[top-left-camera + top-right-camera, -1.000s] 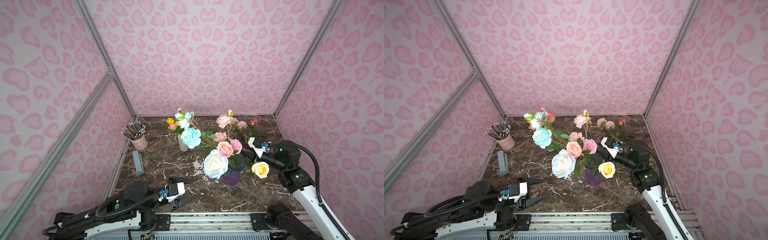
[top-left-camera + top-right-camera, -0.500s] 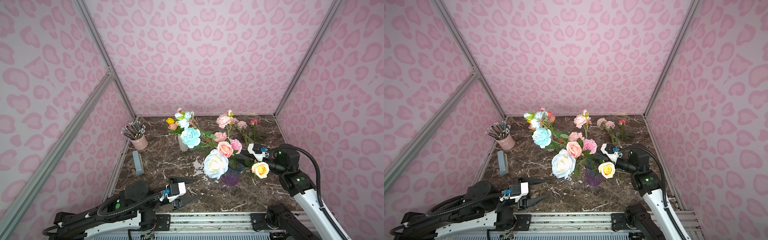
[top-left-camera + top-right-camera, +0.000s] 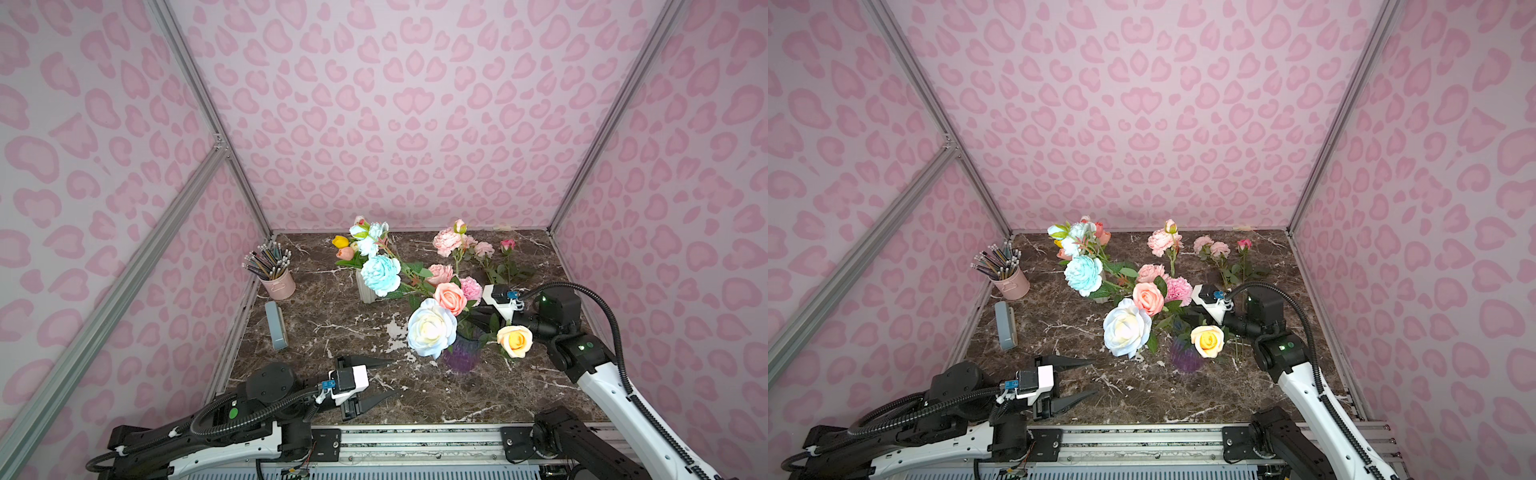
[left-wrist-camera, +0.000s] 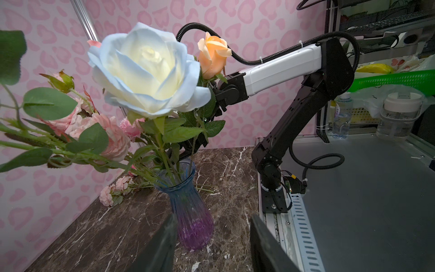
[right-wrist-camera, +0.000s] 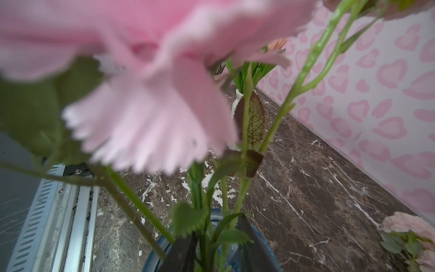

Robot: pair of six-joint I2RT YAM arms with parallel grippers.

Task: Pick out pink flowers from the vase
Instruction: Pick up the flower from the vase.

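Right wrist view: stems (image 5: 196, 186) are framed by the right pincer (image 5: 217, 237) just above the vase (image 5: 153, 257); whether they are clamped cannot be told. In that vase, near right on the surface (image 3: 332, 324), pink flowers (image 3: 471, 288) are seen. The left pincer (image 3: 395, 379) is spread, empty.

Both top views looked down from high on my side onto the whole table (image 3: 316, 332); my wrist views sat close, both facing the vase (image 4: 188, 212).
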